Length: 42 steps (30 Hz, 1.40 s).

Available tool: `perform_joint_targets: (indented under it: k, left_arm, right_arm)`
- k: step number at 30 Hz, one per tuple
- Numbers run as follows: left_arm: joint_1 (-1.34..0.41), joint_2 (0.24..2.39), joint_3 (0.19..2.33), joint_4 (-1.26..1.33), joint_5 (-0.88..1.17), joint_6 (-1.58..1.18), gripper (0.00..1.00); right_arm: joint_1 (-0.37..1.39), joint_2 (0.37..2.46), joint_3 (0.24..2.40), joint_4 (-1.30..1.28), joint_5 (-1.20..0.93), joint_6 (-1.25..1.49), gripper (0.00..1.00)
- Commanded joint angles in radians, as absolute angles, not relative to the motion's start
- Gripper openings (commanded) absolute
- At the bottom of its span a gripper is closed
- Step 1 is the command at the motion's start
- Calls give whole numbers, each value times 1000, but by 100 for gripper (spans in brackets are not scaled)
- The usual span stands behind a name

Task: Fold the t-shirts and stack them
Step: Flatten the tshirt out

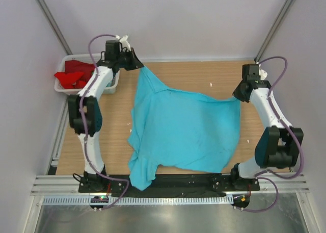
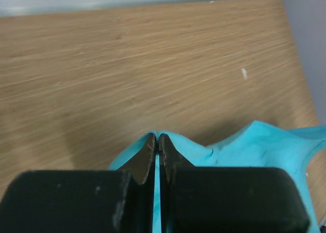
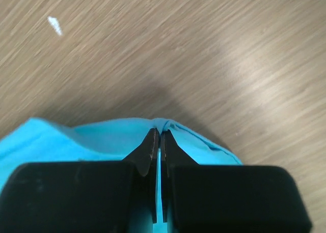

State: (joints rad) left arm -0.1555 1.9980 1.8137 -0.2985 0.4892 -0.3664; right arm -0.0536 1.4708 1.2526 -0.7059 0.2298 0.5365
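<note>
Closest to the arm bases, one end of the blue t-shirt (image 1: 183, 128) flops over the near edge of the desk (image 1: 204, 77). The rest of it lies spread across the middle of the desk, and it is a bit crumpled on the left side.

Farther back, the right pincer (image 1: 238, 96) is clenched tight on the shirt's right corner. Its wrist view shows blue cloth squeezed between the two fingers. Farther back again, the left pincer (image 1: 138, 65) is clenched the same way on the far left corner and pulls it up into a point.

The shirt looks soft, light and floppy. I think it will sag and wrinkle wherever nothing holds it. The corners and edges look like the best places to grab, and both sides should be pulled evenly.

Farthest back on the left, red t-shirts (image 1: 74, 75) sit piled in a white basket (image 1: 61, 90), not yet folded.
</note>
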Motion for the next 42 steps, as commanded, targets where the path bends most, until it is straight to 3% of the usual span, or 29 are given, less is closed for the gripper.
perform_joint_targets:
  k: [1, 5, 9, 17, 31, 42]
  left_arm:
    - [-153, 2121, 1980, -163, 538, -387, 0]
    - [-150, 2318, 2175, -172, 549, -420, 0]
    - [-153, 2391, 2191, -163, 589, -475, 0]
    - [-169, 2296, 2031, -114, 537, -580, 0]
    - [-170, 2160, 2005, -239, 520, -864, 0]
    - [-178, 1987, 1729, -397, 563, -824, 0]
  right_arm:
    - [-95, 1581, 1278, -468, 253, 488, 1]
    - [-109, 1784, 1397, -468, 216, 456, 1]
    - [-127, 1879, 1465, -460, 198, 443, 1]
    - [-192, 1971, 1537, -469, 169, 429, 1]
    - [-238, 2120, 1920, -690, 127, 474, 1]
    - [-242, 2065, 1826, -727, 107, 471, 2]
